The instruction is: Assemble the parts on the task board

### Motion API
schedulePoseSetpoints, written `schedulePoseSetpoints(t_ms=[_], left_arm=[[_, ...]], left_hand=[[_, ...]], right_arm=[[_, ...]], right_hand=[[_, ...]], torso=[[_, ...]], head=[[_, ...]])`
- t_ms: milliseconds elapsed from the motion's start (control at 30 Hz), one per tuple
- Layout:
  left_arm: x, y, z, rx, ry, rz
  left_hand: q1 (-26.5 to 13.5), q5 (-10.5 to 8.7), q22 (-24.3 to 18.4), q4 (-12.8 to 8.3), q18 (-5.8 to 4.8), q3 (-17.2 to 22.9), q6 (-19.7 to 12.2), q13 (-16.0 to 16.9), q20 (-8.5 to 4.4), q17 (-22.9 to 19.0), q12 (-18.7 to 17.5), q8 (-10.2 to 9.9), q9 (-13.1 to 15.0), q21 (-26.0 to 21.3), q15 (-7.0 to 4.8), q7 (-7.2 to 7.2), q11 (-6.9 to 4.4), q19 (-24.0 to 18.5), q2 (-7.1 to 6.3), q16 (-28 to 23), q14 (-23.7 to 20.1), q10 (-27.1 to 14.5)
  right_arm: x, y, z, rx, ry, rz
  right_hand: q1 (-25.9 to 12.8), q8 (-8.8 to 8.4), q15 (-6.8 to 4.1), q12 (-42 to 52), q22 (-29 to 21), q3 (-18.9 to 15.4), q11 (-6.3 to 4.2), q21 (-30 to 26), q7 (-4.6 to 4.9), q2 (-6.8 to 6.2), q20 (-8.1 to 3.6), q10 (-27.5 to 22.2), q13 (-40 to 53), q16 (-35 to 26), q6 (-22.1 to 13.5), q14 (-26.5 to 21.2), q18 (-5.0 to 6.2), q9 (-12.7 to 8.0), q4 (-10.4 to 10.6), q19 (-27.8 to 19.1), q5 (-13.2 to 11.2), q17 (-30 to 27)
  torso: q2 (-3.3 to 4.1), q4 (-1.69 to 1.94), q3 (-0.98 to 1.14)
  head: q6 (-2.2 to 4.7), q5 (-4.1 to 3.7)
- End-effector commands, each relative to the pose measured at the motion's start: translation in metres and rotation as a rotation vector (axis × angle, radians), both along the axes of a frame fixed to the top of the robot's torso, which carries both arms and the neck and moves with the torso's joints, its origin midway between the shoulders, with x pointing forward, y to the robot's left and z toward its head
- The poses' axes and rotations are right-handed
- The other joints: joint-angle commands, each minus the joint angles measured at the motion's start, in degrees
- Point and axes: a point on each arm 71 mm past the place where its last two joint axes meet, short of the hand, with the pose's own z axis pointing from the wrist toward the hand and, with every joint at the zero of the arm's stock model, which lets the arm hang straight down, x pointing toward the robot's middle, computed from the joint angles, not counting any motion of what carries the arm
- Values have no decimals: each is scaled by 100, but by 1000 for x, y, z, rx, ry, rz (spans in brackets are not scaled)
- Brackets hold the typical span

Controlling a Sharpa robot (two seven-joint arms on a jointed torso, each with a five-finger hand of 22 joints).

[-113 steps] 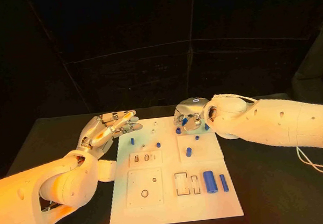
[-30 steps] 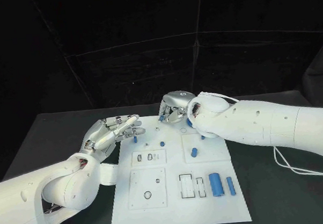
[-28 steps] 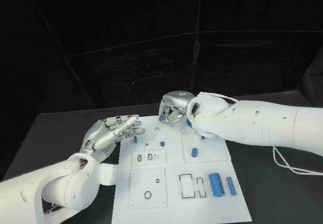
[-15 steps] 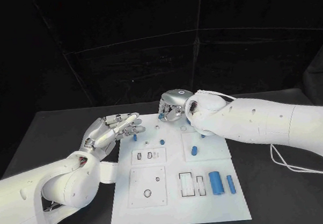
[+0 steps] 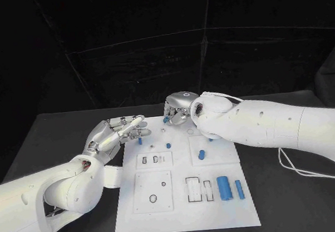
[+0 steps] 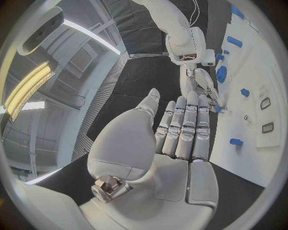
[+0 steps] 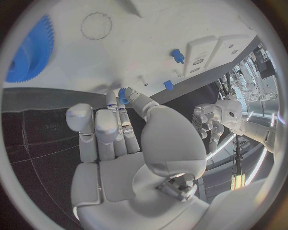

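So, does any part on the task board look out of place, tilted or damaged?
Nothing stands out. The task board lies flat on the table, the blue parts rest on it unbroken, and the right hand pinches a small blue part at the far edge.

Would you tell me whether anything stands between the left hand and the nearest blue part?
Nothing visible does: the open left hand is at the task board's far left corner, and the blue part lies near its fingertips, bare board between.
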Motion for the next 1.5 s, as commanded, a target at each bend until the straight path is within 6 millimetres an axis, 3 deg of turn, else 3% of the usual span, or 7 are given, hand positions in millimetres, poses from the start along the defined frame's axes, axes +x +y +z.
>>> schedulePoseSetpoints(t_ms=[33,367,933,1233,1333,1400,1500], left_arm=[[0,-2,2,-5,-9,-16],[0,-2,2,-5,-8,-16],[0,-1,2,-4,-8,-15],[3,7,3,-6,-16,-8],[4,9,3,-6,-16,-6],[4,11,3,-6,-17,-4],[5,13,3,-5,-16,0]], left_hand=[[-2,-4,-5,-26,40,-6,13,-7,15,-9,-19,-18,-7,-27,12,39,19,42,69,-39,20,-10],[-2,-4,-5,-26,40,-6,13,-7,15,-9,-19,-18,-7,-27,12,39,19,42,69,-39,20,-10],[-2,-4,-5,-26,40,-6,13,-7,15,-9,-19,-18,-7,-27,12,39,19,42,69,-39,20,-10],[-14,-5,-14,-43,41,-14,24,-4,17,-11,-31,-28,-5,-38,13,25,14,50,69,-58,23,5],[-26,-5,-17,-53,44,-20,39,-2,14,-11,-37,-32,-3,-39,7,12,4,67,73,-66,36,25],[-38,-4,-19,-63,47,-24,54,-1,8,-7,-43,-36,-1,-36,-2,7,-4,93,81,-66,66,45],[-38,-4,-19,-63,47,-24,54,-1,8,-7,-43,-36,-1,-36,-2,7,-4,93,81,-66,66,45]], right_arm=[[0,1,-2,-22,13,0],[1,1,-1,-15,2,-7],[1,-3,3,30,-40,-17],[-5,-51,24,190,-15,-102],[-10,-72,27,233,47,-142],[-14,-89,28,247,95,-175],[-17,-108,27,235,139,-217]], right_hand=[[-46,3,15,-35,1,-3,8,35,-12,-26,13,-59,-9,36,-2,68,-74,48,58,-19,24,5],[-142,-118,122,-48,-124,-39,140,-16,123,-265,100,-466,-25,-45,-387,5,-54,-32,159,-126,102,-181],[-140,-116,155,-4,-171,-292,172,-30,140,-497,153,-614,-6,-70,-934,-28,-37,-40,266,-185,6,-290],[-39,-50,101,296,-45,-360,91,49,147,-475,120,-37,109,48,-780,10,-55,3,323,-113,158,-154],[-17,-63,17,631,70,-459,-31,110,62,-568,67,510,281,150,-793,44,-70,-1,313,-48,244,0],[-37,-61,-104,1221,321,-724,-164,240,-54,-738,-57,1078,674,424,-808,131,-122,-1,340,94,459,439],[133,7,-174,2838,660,-1203,-136,437,-118,-672,-80,613,2285,842,-896,196,-211,15,509,259,524,1060]], torso=[[2,-2,-4],[11,-2,-10],[17,-14,-1],[2,-65,12],[-11,-88,17],[-26,-114,25],[-35,-135,29]], head=[[6,5],[16,10],[21,32],[81,29],[100,25],[120,27],[131,40]])
